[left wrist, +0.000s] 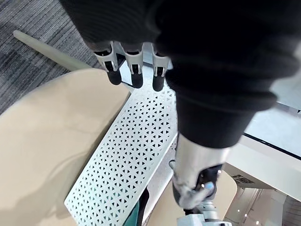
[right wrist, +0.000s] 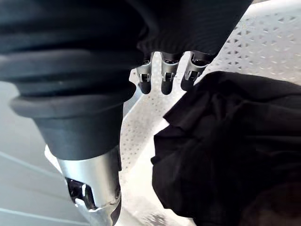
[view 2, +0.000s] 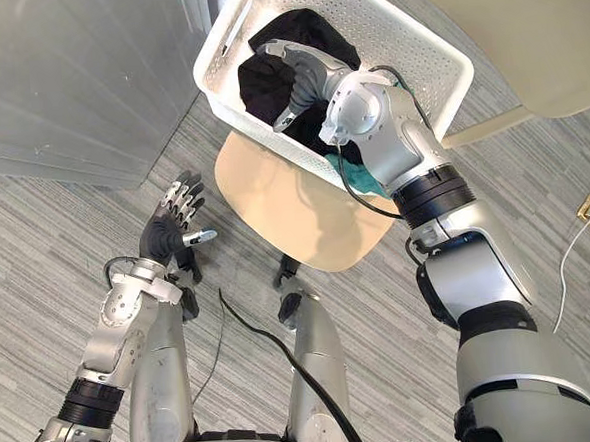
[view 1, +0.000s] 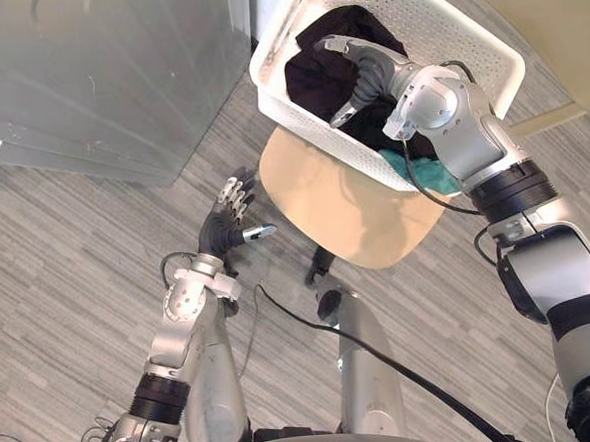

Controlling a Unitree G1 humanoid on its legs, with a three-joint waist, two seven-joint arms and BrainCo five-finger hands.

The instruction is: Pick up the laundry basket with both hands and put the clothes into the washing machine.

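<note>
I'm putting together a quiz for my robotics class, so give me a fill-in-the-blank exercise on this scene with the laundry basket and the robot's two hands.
1. The right hand reaches into the perforated laundry basket, which is ____ in colour.
2. The largest heap of clothes in it is ____.
3. The left hand, open and hovering beside the round beige table, holds ____.

Missing words: white; black; nothing.
</note>
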